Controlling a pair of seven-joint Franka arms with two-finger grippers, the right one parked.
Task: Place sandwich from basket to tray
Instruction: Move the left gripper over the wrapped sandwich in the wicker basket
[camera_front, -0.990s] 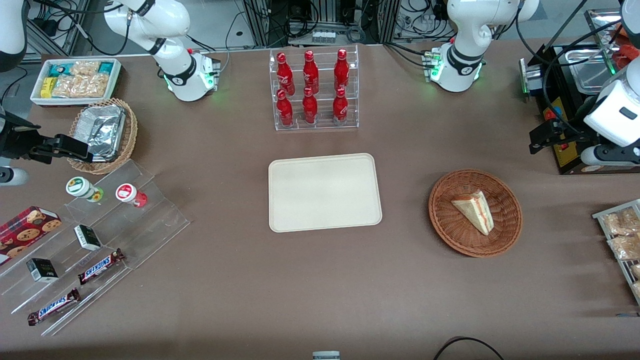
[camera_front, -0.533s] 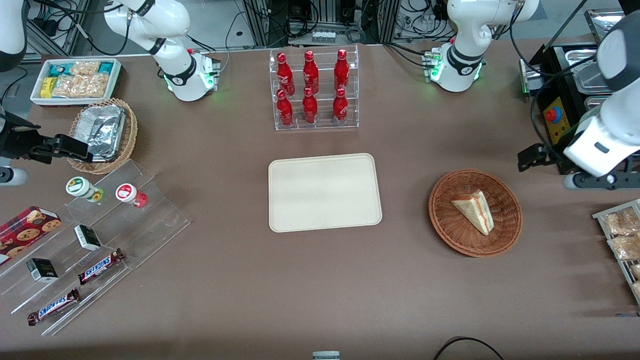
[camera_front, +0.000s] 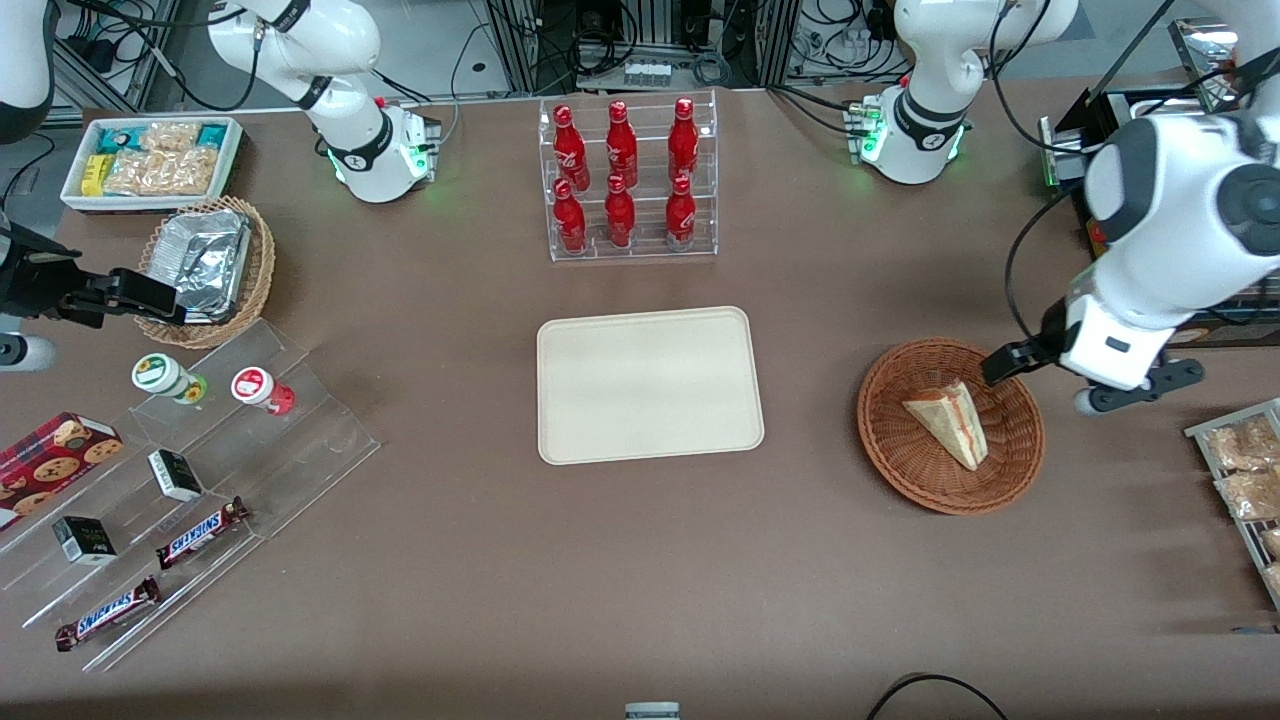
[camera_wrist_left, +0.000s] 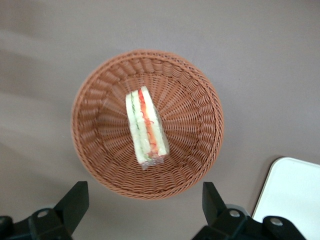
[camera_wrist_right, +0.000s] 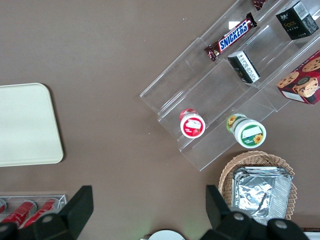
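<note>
The sandwich (camera_front: 950, 421) is a pale wedge with red, white and green layers, lying in the round reddish-brown wicker basket (camera_front: 900, 455). The wrist view looks straight down on the sandwich (camera_wrist_left: 144, 129) in the middle of the basket (camera_wrist_left: 197, 150). My left gripper (camera_front: 1040, 365) hangs above the basket's rim on the side toward the working arm, a little farther from the front camera than the sandwich. It stands open (camera_wrist_left: 144, 205), with only rim and table between its fingers. The cream tray (camera_front: 650, 384) lies bare beside the basket, toward the parked arm.
A clear rack of red bottles (camera_front: 627, 180) stands farther from the front camera than the tray. A rack of snack packets (camera_front: 1243, 470) sits at the working arm's end. A black box with steel pans (camera_front: 1150, 130) stands near the arm's base.
My left arm has swung from over the black box toward the basket and come lower; the gripper now hangs at the basket's rim. Sandwich, basket and tray have not moved.
</note>
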